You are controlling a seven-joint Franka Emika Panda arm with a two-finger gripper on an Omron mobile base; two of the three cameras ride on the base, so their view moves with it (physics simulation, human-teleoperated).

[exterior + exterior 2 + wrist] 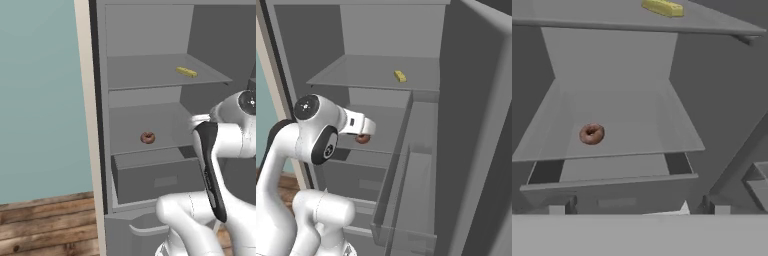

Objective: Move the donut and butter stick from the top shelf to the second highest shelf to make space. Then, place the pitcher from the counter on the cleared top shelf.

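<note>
Second highest shelf [637,100]: broad grey plate, ahead of the hand. Top shelf [587,12]: shallower plate, above it. Drawer [612,192]: boxy, grey, below. Hand: fingers spread, empty. Donut [591,134]: on second highest shelf, ahead-left. Butter stick [663,7]: on top shelf, high ahead.

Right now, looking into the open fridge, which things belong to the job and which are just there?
Job:
- donut, on the second highest shelf
- butter stick, on the top shelf

Just there:
- grey drawer under the shelves
- fridge door bins on the open door
- wooden floor
</note>
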